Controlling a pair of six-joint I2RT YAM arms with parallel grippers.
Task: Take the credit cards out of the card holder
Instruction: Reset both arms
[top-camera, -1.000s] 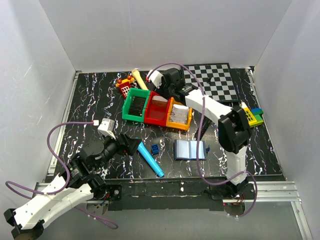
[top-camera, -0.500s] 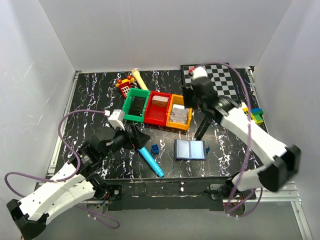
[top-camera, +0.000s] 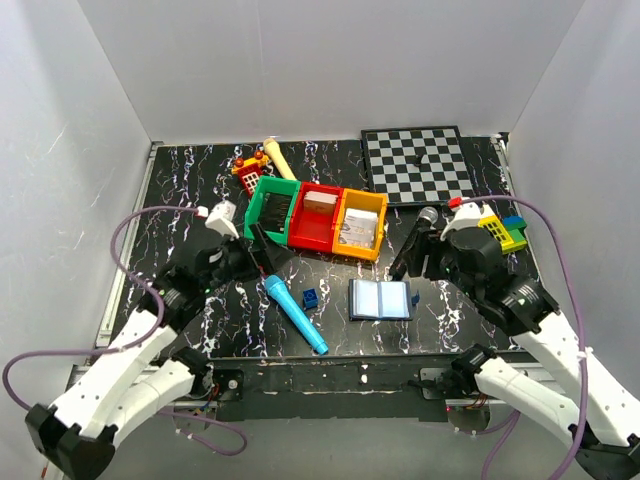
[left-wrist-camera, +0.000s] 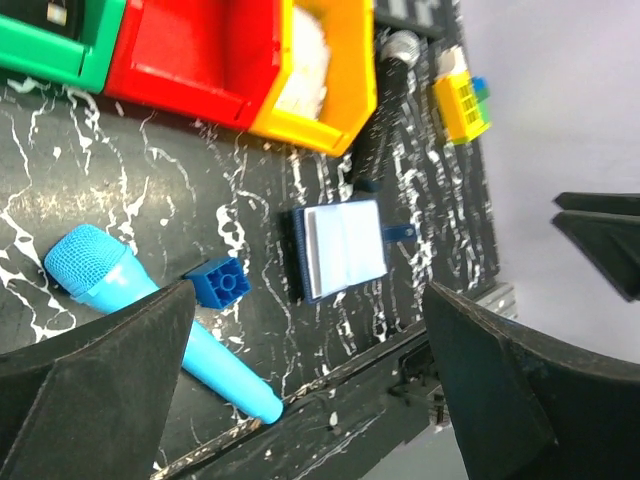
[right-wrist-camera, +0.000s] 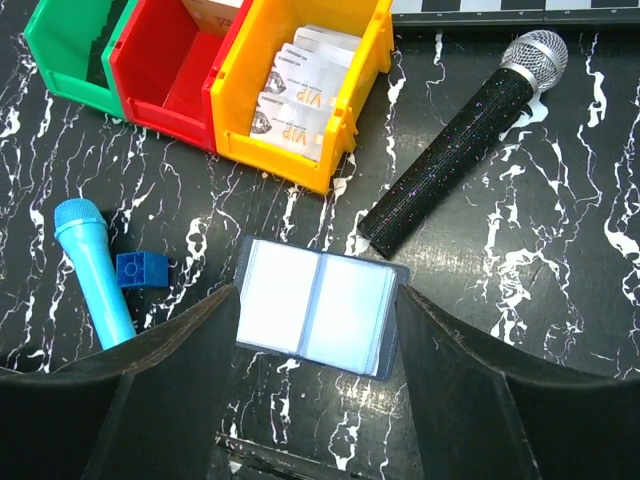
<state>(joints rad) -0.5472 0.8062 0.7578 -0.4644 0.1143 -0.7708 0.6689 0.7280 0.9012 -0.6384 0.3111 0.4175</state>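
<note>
The card holder lies open on the black marbled table, light blue-grey pockets up, with a dark navy edge. It also shows in the right wrist view and the left wrist view. Several white VIP cards lie in the yellow bin. My right gripper is open and empty above the holder, with a finger on either side in its own view. My left gripper is open and empty, well left of the holder, near the green bin.
A black microphone lies just right of the yellow bin, close to the holder. A cyan toy microphone and a small blue brick lie left of the holder. A red bin, a chessboard and a yellow-green toy are further back.
My right arm has swung back from over the bins to the near right and now looks down on the holder. My left gripper has moved further from its base, toward the green bin.
</note>
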